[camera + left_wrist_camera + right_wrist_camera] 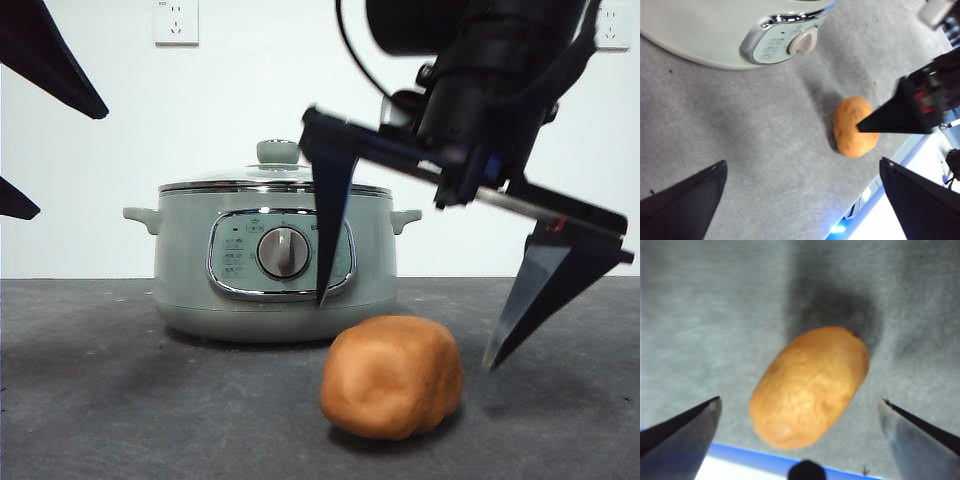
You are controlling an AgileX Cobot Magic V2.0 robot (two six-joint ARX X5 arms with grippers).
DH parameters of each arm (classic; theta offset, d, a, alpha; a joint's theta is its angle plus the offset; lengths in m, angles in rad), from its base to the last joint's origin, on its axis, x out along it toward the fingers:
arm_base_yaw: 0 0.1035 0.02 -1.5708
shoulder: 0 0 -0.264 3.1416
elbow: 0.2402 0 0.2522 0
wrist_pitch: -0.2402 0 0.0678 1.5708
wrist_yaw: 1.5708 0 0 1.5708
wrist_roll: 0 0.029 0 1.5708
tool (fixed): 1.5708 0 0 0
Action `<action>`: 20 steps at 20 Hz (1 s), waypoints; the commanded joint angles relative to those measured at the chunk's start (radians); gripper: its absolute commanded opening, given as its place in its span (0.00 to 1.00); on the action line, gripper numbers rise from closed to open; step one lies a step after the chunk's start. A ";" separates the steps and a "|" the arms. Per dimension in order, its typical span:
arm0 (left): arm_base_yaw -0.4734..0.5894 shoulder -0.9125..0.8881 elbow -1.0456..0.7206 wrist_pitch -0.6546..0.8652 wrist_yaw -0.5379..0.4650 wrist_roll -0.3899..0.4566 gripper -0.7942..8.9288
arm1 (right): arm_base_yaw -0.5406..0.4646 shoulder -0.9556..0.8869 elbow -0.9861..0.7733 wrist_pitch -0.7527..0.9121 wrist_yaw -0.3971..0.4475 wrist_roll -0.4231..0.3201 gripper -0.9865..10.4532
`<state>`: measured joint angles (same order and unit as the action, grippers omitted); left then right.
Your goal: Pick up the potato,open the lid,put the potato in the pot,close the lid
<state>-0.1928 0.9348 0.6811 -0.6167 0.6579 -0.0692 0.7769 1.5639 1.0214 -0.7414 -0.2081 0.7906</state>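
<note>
The orange-brown potato point(392, 377) point(855, 126) point(807, 387) lies on the grey table in front of the pot. The sage-green pot point(185, 260) point(700, 35) stands behind it, with the glass lid point(222, 179) shut on top. My right gripper point(406, 335) point(800, 400) hangs open just above the potato, one jaw on each side, not touching it. One of its fingers point(890, 117) crosses the potato in the left wrist view. My left gripper point(802, 161) is open and holds nothing. It is up high and shows as black fingertips point(50, 55) at the front view's upper left.
The table's front edge point(765, 460) point(875, 195) runs close beside the potato. Two wall sockets point(176, 22) sit on the white wall behind. The pot's grey dial point(284, 252) faces the front.
</note>
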 commanded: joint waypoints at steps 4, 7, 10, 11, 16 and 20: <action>-0.003 0.002 0.000 0.000 0.000 0.037 0.62 | 0.015 0.114 0.007 0.057 0.011 0.056 0.75; -0.003 0.002 0.000 -0.011 0.000 0.056 0.62 | 0.017 0.141 0.007 0.068 0.010 0.067 0.69; -0.003 0.002 0.000 -0.015 0.000 0.056 0.62 | 0.017 0.142 0.007 0.063 0.011 0.053 0.23; -0.003 0.002 0.000 -0.015 0.000 0.056 0.62 | 0.017 0.142 0.007 0.061 0.008 0.026 0.07; -0.003 0.007 0.010 -0.020 -0.008 0.050 0.62 | 0.015 0.125 0.012 -0.012 0.000 -0.074 0.08; -0.008 0.052 0.097 -0.055 -0.040 0.044 0.62 | 0.015 0.058 0.046 -0.100 0.002 -0.167 0.08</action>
<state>-0.1986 0.9863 0.7776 -0.6796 0.6159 -0.0273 0.7906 1.6291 1.0588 -0.8490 -0.2085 0.6628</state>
